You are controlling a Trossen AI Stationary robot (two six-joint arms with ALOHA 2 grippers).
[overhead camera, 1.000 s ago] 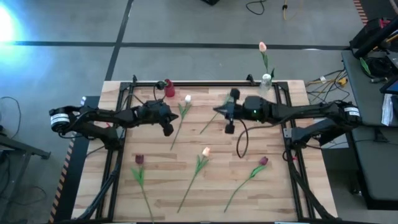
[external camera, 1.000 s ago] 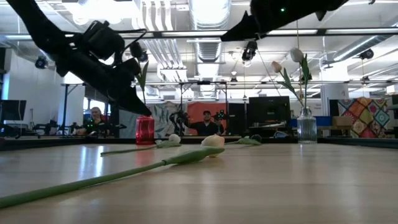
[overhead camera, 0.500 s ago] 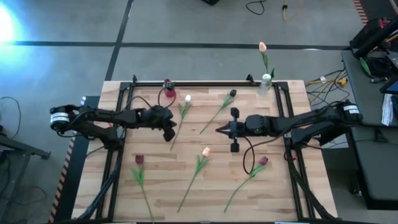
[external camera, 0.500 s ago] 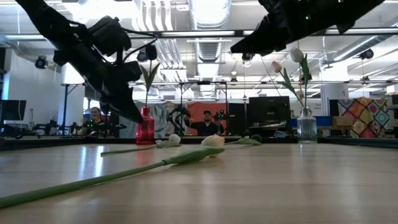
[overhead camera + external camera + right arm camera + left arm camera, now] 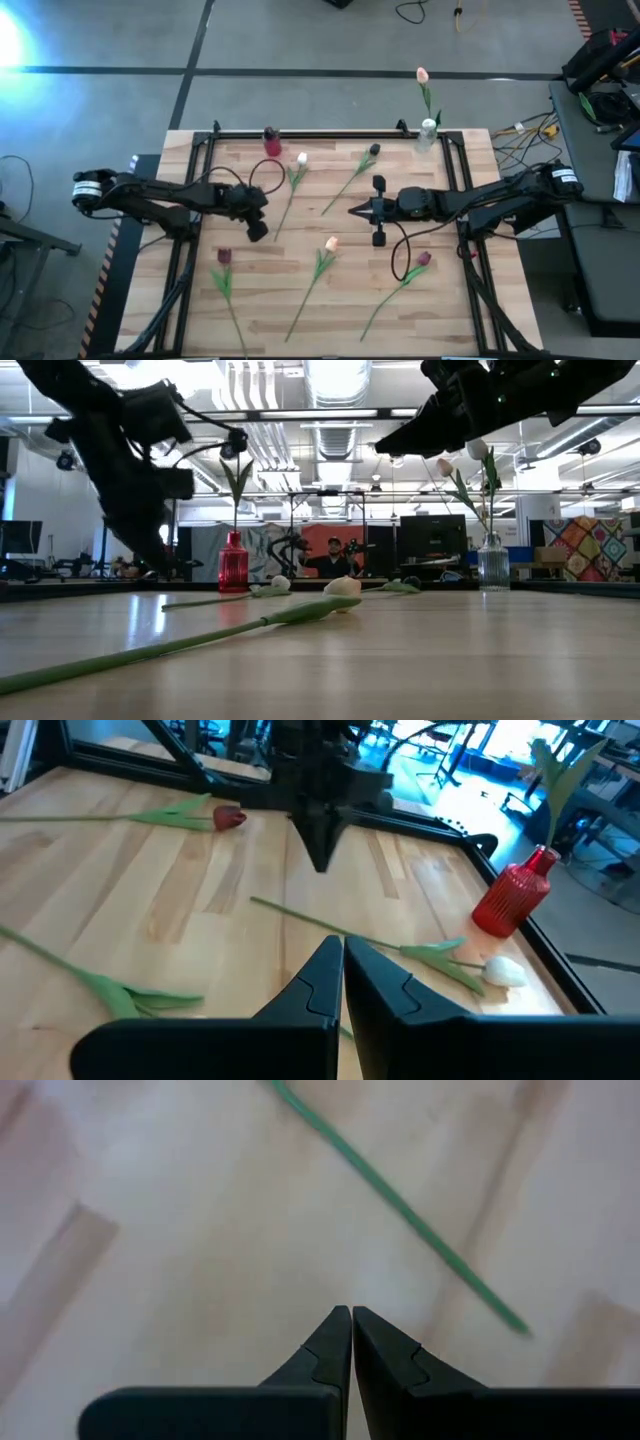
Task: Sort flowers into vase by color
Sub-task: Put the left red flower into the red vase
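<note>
High view shows me five flowers lying loose on the wooden counter (image 5: 470, 300): a white tulip (image 5: 301, 158) and a dark-headed one (image 5: 374, 150) at the far side, a maroon one (image 5: 224, 257), a peach one (image 5: 331, 243) and a red one (image 5: 423, 259) nearer, stems mostly slanting far-right to near-left. My left end effector (image 5: 257, 234) and right end effector (image 5: 354, 210) hover pinched closed, empty. A red vase (image 5: 271, 141) and a clear vase (image 5: 427, 131) holding a pink tulip stand at the far edge. No readable writing.
</note>
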